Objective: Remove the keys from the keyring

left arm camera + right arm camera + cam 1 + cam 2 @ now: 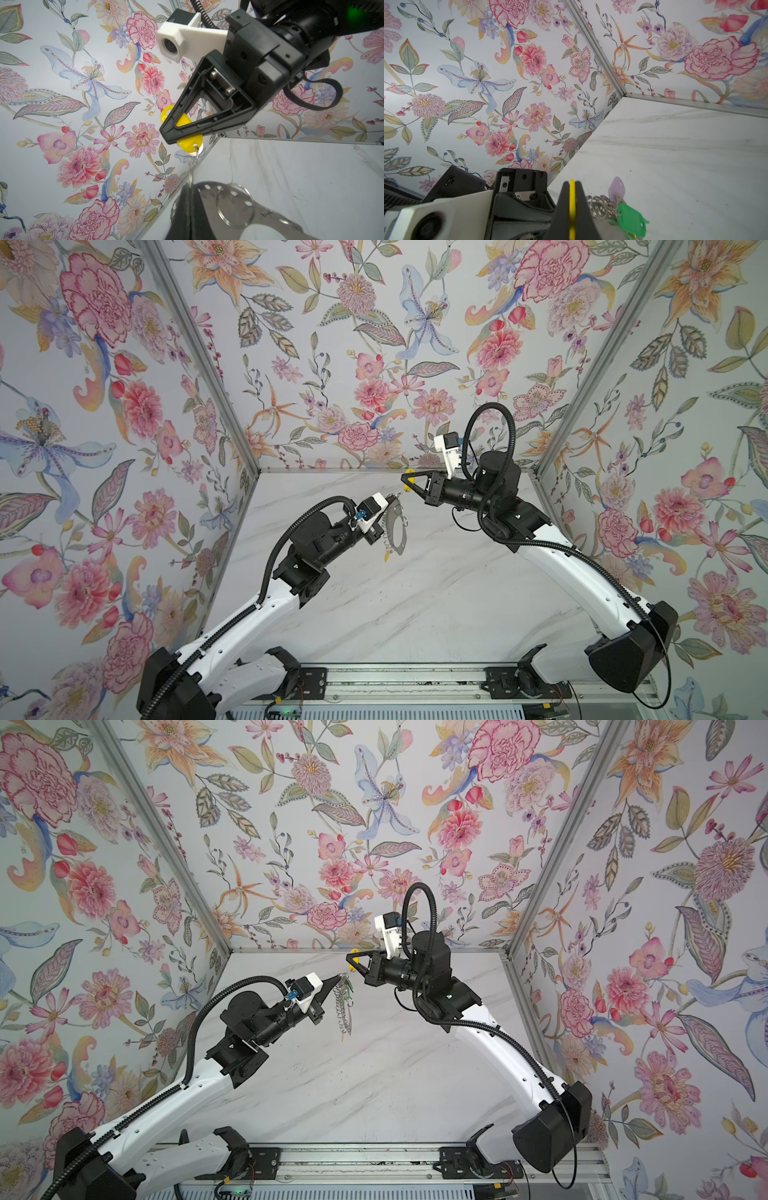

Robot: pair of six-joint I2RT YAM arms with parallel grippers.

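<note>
The keyring (398, 526) is a flat grey plate edged with wire loops, held upright above the table by my left gripper (390, 501), which is shut on its upper rim. In the left wrist view the dark fingers (187, 209) clamp the plate (268, 216) beside a wire loop (234, 205). My right gripper (404, 480) is shut on a key's yellow tag (190, 143); the tag's edge (572, 199) shows between the pads. A thin silver piece (191, 166) runs from the tag down to the plate's rim. Green (631, 220) and lilac (616, 188) tags hang on the loops (598, 205).
White marble tabletop (415, 605) lies below both arms, closed in by floral walls on the left, back and right (332, 364). A metal rail (395, 680) with the arm bases runs along the front edge. Both grippers meet high above the table.
</note>
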